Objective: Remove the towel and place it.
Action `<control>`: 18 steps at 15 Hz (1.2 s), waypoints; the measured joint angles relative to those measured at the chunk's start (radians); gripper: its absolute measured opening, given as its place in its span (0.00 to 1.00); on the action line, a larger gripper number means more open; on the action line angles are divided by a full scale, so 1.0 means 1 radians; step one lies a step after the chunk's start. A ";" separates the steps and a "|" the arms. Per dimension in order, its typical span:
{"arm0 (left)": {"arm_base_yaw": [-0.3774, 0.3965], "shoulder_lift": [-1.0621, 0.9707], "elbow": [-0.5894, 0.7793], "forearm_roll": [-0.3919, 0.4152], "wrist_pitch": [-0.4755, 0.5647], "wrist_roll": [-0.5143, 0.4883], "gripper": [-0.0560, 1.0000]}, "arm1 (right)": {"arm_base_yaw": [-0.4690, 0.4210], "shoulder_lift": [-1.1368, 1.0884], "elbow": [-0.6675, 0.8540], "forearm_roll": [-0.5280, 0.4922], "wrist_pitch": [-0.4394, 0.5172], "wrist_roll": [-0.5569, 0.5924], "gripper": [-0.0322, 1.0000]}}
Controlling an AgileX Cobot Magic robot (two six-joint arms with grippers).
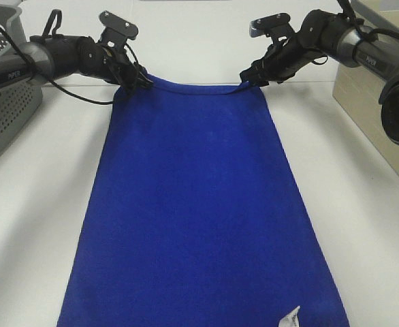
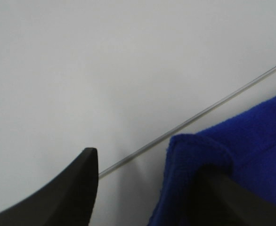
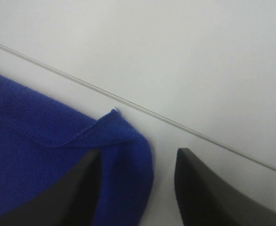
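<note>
White tabletop (image 1: 363, 225) fills your view, smooth and matte, with a thin seam line running across it near the far end of the towel (image 1: 199, 218). The towel lies flat down the middle of the table, royal blue and plush, its near end running out of the high view with a small white tag (image 1: 289, 318) at the near right corner. Your left gripper (image 1: 137, 79) sits at the far left corner and your right gripper (image 1: 252, 76) at the far right corner; in each wrist view the fingers stand apart, with the cloth's corner between them. A grey perforated basket (image 1: 5, 109) stands at the left edge, a beige bin (image 1: 366, 109) at the right.
</note>
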 joint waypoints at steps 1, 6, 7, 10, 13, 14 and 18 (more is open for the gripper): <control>0.002 0.000 0.000 0.000 0.007 -0.052 0.53 | 0.000 0.000 0.000 0.003 0.001 0.000 0.51; 0.033 0.000 0.000 -0.010 0.117 -0.285 0.53 | 0.000 0.000 0.000 0.008 0.033 0.009 0.52; 0.034 0.000 0.000 -0.024 0.152 -0.291 0.53 | 0.000 0.000 0.000 0.008 0.052 0.017 0.52; 0.034 0.000 -0.048 -0.045 0.294 -0.294 0.53 | 0.000 -0.037 0.000 0.008 0.150 0.021 0.52; 0.034 0.000 -0.201 -0.045 0.485 -0.294 0.53 | 0.000 -0.119 0.000 0.011 0.281 0.032 0.52; 0.034 -0.001 -0.260 -0.045 0.589 -0.294 0.53 | 0.000 -0.147 0.000 0.011 0.334 0.043 0.52; 0.034 -0.002 -0.487 -0.045 0.943 -0.304 0.54 | 0.000 -0.258 0.000 0.007 0.576 0.123 0.58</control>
